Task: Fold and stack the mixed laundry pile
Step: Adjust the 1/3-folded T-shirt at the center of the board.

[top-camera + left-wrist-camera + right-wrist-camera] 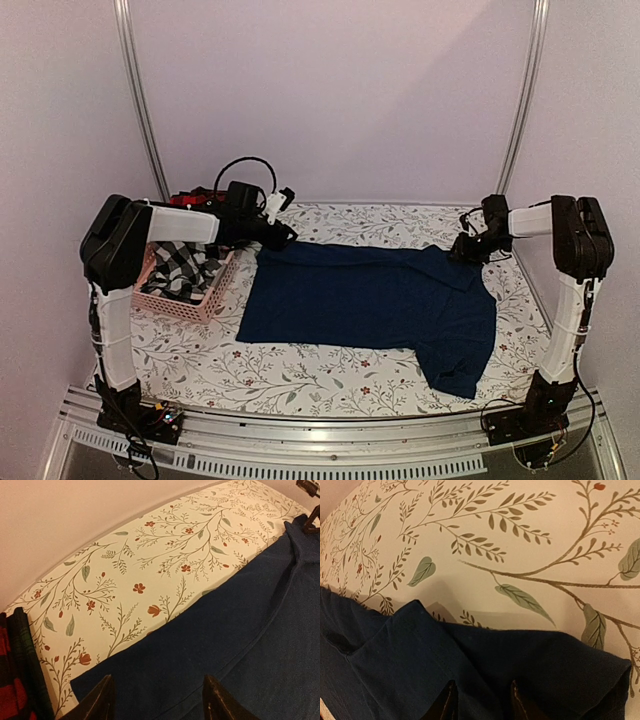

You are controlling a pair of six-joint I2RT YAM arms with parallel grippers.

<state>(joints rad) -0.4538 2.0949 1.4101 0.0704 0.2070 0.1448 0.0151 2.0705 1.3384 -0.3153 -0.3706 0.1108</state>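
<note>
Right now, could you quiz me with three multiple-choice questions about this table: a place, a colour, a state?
1. Where is the checked shirt? A on the floor; B in the pink basket; C on a hanger.
2. What colour is the big garment? A navy blue; B yellow; C white.
3. How does that garment lie? A rolled up; B folded small; C spread out on the table.
Answers: B, it fills the basket; A, dark blue in every view; C, it lies open and flat.
</note>
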